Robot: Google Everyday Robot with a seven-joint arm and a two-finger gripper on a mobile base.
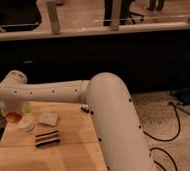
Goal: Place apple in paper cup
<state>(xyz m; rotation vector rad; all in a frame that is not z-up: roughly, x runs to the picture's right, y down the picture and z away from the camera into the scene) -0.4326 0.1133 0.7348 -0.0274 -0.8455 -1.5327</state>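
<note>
On the wooden worktop before me lies a striped dark-and-light block, and just behind it a pale flat packet. A small light-green cup stands at the worktop's far left. Black cables trail over the floor to my right.

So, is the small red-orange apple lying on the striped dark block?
No, the apple is at the gripper by the white paper cup, apart from the striped block.

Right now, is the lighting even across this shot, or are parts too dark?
Camera view: uneven; the wooden table and white arm are warmly lit, the band behind them is near black. The gripper hangs at the table's left end by the apple and paper cup.
</note>
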